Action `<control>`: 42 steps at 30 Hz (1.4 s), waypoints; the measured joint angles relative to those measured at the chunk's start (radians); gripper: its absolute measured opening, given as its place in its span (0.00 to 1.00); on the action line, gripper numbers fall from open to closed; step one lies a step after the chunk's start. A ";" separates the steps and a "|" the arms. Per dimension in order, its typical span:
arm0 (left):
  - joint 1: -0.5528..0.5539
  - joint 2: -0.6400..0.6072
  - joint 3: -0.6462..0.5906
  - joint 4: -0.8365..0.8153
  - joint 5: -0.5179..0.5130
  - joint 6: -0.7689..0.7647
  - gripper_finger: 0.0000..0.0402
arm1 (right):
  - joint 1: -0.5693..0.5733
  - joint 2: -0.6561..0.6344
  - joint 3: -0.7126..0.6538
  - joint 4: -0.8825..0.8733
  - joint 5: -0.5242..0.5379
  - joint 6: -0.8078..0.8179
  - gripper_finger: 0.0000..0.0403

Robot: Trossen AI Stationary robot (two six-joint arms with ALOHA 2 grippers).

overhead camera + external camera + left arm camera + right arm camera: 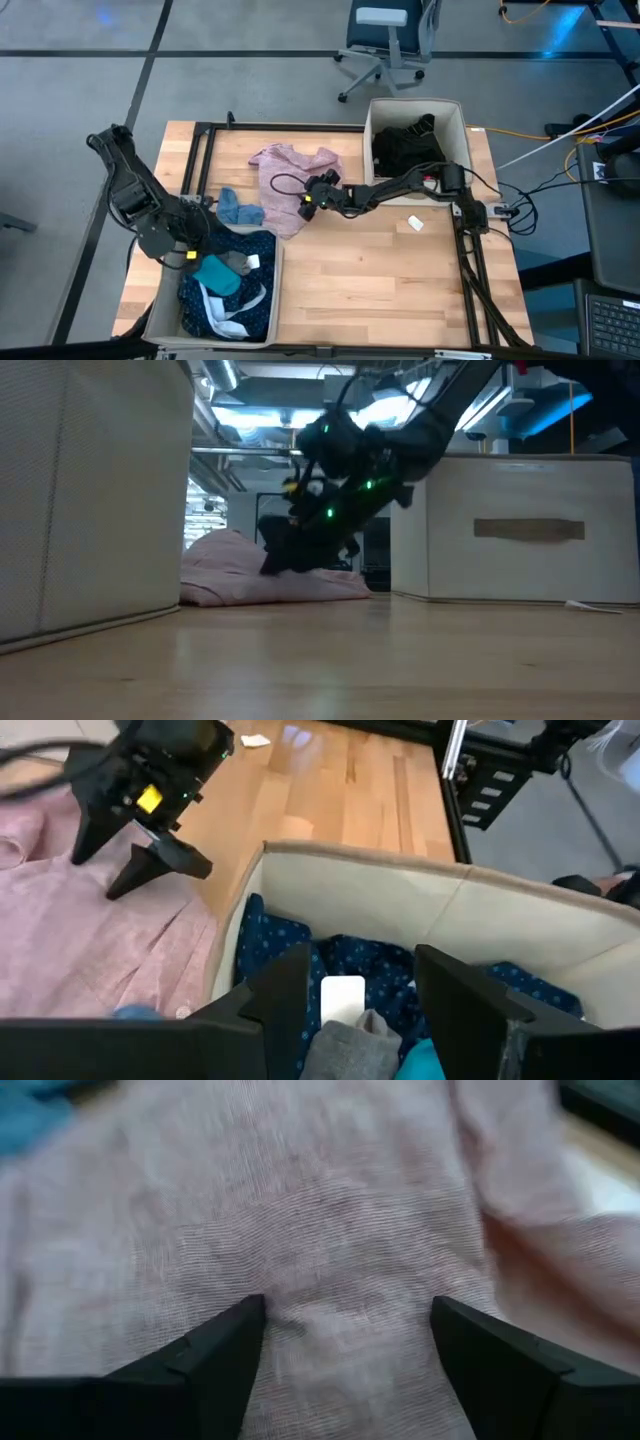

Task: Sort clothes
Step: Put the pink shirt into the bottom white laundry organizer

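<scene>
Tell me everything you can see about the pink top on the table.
The pink top is a thin, finely woven garment, crumpled and spread flat on the wooden table between the two beige bins. A small blue piece lies at its edge. The right gripper is right over it, fingers open astride a fold.

Small white tag, unidentifiable.
</scene>
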 joint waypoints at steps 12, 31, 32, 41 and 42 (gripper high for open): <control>0.000 0.044 0.000 0.000 0.000 -0.003 0.43 | 0.065 -0.004 0.006 -0.253 -0.026 0.055 0.64; 0.000 0.044 0.000 -0.002 0.000 0.000 0.43 | 0.392 -0.128 0.002 -0.717 -0.126 0.301 0.62; 0.000 0.044 0.000 -0.002 0.000 0.000 0.43 | 0.401 -0.143 0.000 -0.720 -0.134 0.307 0.62; 0.000 0.044 -0.001 -0.004 0.000 0.005 0.43 | 0.399 -0.409 -0.002 -0.762 -0.159 0.282 0.62; 0.000 0.044 -0.001 -0.006 0.000 0.005 0.43 | 0.397 -0.427 -0.002 -0.762 -0.159 0.276 0.62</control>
